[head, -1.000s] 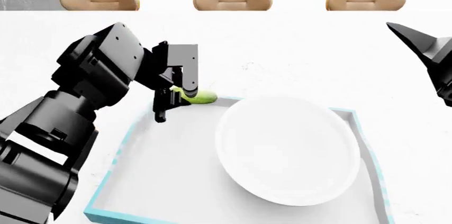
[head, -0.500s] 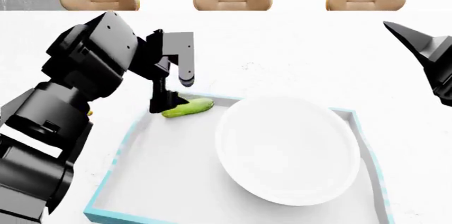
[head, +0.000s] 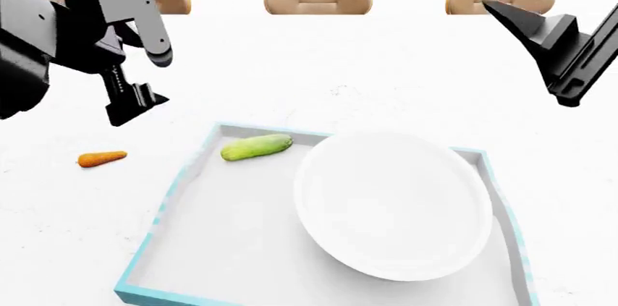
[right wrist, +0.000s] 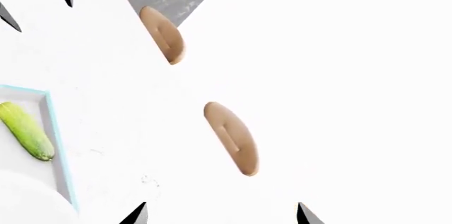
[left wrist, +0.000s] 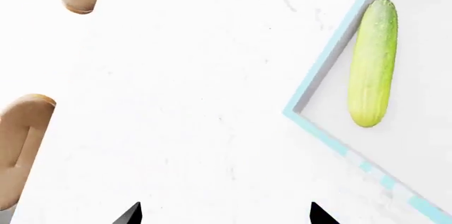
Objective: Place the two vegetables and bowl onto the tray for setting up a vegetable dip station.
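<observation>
Since I pulled my left gripper (head: 145,78) off the cucumber (head: 256,147), it has risen from the tray's far-left corner to the upper left of the head view, its jaws parted wide with nothing between them. A second ago it was clamped on the cucumber just above the rim; half a second ago it had let go. The cucumber now lies on its side inside the tray (head: 164,212), in the far-left corner beside the light blue wall, and the left wrist view shows it (left wrist: 372,62) running along that wall. With the arm out of the way, the carrot (head: 101,158) shows on the white worktop (head: 386,67) left of the tray, apart from it. The bowl (head: 394,203) sits where it did, filling the right part of the tray. My right gripper (head: 565,38) hangs at the upper right edge, slightly higher than before; its tips are wide apart in the right wrist view, holding nothing.
</observation>
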`<state>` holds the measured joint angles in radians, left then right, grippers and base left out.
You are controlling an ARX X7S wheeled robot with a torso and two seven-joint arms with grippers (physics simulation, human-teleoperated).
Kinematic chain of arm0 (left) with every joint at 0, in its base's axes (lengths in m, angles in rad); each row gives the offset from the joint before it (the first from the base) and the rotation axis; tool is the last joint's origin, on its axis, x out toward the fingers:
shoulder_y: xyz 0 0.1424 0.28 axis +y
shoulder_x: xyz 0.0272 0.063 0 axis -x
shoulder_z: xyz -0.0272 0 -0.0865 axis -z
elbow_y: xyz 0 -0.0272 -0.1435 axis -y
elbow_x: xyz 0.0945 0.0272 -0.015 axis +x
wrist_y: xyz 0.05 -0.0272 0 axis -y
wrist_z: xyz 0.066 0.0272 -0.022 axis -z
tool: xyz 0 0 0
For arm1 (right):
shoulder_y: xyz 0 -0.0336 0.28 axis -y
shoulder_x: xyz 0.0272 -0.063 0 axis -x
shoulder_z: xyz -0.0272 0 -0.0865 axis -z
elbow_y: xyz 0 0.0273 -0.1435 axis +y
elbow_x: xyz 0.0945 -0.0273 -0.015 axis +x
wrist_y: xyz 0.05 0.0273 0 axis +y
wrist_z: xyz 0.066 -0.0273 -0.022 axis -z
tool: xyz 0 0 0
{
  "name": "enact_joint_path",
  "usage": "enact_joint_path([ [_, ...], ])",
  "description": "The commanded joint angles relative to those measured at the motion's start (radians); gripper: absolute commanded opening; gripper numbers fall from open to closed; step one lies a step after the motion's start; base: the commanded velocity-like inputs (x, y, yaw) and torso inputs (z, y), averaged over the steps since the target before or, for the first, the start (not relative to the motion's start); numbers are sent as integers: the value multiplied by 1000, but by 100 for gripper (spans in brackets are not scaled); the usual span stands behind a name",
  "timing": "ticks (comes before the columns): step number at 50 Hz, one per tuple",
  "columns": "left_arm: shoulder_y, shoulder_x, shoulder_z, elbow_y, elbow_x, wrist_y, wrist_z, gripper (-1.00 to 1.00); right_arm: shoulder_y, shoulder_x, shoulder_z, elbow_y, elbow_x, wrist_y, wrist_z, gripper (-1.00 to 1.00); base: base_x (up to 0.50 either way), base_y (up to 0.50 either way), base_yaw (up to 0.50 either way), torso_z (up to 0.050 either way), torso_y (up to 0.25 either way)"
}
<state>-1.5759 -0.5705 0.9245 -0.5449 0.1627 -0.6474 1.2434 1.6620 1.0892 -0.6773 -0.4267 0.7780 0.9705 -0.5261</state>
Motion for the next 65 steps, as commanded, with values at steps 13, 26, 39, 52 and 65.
enact_joint_path([
  [13, 139, -276, -39, 214, -32, -30, -13, 100, 129, -85, -37, -21, -33, 113, -11, 100, 0, 0, 0, 0, 0],
  [26, 144, -252, -12, 8, -38, 225, -34, 100, 245, -157, -30, -103, 42, 339, 56, 100, 0, 0, 0, 0, 0],
  [39, 205, -225, -38, -95, -87, 327, -92, 100, 272, -172, -29, -118, 65, 390, 70, 100, 0, 0, 0, 0, 0],
  [52, 242, -223, -26, -156, -84, 361, -114, 100, 324, -185, -45, -121, 73, 431, 61, 100, 0, 0, 0, 0, 0],
  [65, 256, -198, -6, -246, -69, 415, -137, 100, 321, -189, -46, -122, 81, 438, 75, 100, 0, 0, 0, 0, 0],
])
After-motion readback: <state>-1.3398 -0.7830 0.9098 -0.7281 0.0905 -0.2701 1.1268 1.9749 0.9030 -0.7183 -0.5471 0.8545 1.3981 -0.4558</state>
